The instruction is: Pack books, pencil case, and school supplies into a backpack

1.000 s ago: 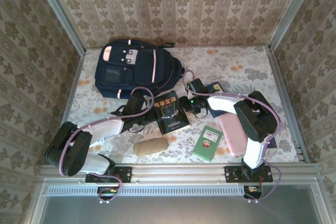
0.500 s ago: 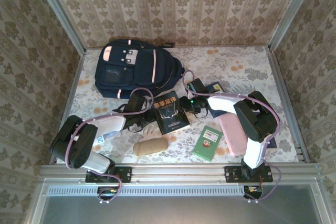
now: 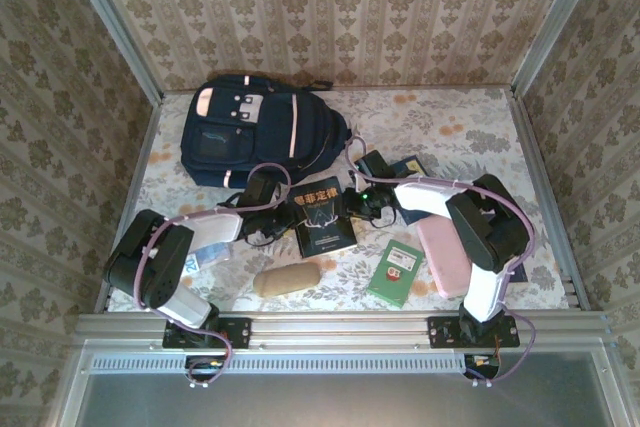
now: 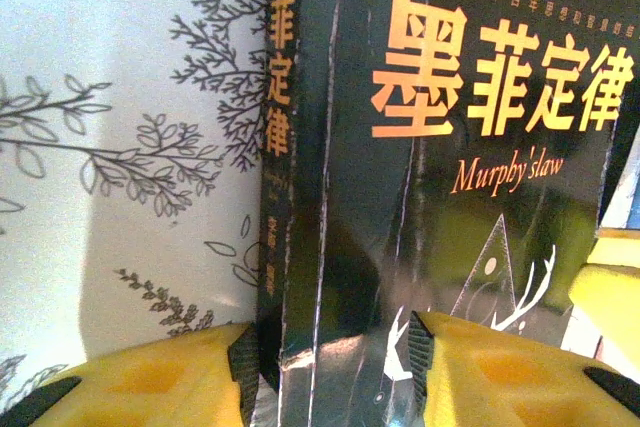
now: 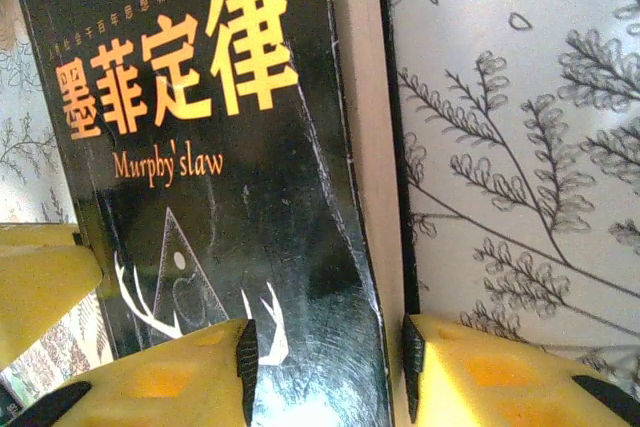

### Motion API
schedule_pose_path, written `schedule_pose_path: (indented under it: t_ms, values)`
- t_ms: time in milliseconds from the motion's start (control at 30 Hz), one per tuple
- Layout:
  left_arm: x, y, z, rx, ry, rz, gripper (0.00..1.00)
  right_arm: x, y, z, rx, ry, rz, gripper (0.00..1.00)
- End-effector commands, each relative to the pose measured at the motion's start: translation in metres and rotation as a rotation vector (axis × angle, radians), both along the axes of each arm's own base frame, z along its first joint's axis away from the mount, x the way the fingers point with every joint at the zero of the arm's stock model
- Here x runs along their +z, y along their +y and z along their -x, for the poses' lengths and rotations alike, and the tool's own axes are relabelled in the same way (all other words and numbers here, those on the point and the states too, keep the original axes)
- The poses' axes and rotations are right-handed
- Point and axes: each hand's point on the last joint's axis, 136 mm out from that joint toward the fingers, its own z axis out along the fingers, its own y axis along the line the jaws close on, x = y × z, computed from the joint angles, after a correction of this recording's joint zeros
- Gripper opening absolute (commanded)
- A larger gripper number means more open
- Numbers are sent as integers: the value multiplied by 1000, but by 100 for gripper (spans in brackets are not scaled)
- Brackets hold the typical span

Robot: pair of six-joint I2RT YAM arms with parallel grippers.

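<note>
Left arm's elbow has swung up and inward, and the black book [image 3: 322, 217] has turned a little. Left gripper [image 4: 335, 367] is part open astride the book's spine edge. Right gripper [image 5: 325, 357] is closing across its page edge, one pad on the antler cover. The book sits mid-table [image 3: 450, 127], just in front of the backpack [image 3: 255, 132]. Green book [image 3: 395, 272] and pink case [image 3: 440, 255] lie near the right arm's base.
</note>
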Motion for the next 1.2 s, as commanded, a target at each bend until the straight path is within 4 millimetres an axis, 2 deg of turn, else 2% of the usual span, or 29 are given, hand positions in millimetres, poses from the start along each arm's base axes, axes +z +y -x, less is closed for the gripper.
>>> schedule_pose_path:
  t_ms: [0,167,367,433,500,600,733,833,1033,1100,1167]
  values:
    - [-16,-42,1,-101,-31,108,47,41,22,9,81,-34,-104,41]
    - [-15,-47,2,-115,-30,111,45,51,26,14,94,-40,-131,35]
    - [-12,-53,2,-133,-36,121,43,54,32,15,94,-32,-176,27]
    - [-11,-55,3,-140,-38,123,42,50,33,15,90,-17,-181,18]
    - [-10,-55,3,-143,-39,124,42,47,28,13,73,-20,-148,8]
    - [-4,-50,5,-145,-49,104,43,53,11,6,33,-63,-81,3]
    - [16,-35,8,-174,-103,32,51,82,-17,-2,-28,-143,-47,0]
    - [40,-28,6,-191,-165,7,56,109,-26,-3,-41,-205,-77,0]
    - [87,-22,0,-197,-258,40,63,156,-22,5,4,-282,-201,0]
    - [103,-20,-3,-180,-280,106,64,177,-20,10,21,-318,-258,0]
    - [122,-22,-6,-168,-312,197,66,187,-18,15,38,-334,-298,0]
